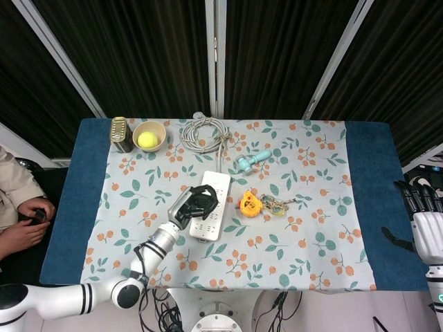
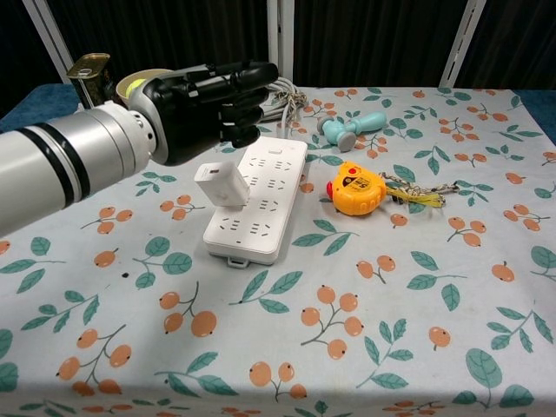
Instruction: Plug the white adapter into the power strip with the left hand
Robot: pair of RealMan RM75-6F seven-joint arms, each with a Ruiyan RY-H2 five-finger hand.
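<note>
The white adapter (image 2: 221,183) stands tilted on the left edge of the white power strip (image 2: 265,195), apparently in a socket there. My left hand (image 2: 201,111) hovers just above and behind it, touching nothing, its dark palm turned sideways and its fingers reaching right. In the head view this left hand (image 1: 194,205) covers the middle of the power strip (image 1: 215,183) and hides the adapter. My right hand (image 1: 428,225) hangs off the table's right edge with its fingers spread and nothing in it.
Right of the strip lie a yellow tape measure (image 2: 356,189) with a keychain (image 2: 420,192) and a teal toy (image 2: 350,128). Behind it are a coiled cable (image 1: 204,133), a bowl with a yellow ball (image 1: 149,135) and a can (image 1: 121,133). A person (image 1: 17,207) sits at the far left.
</note>
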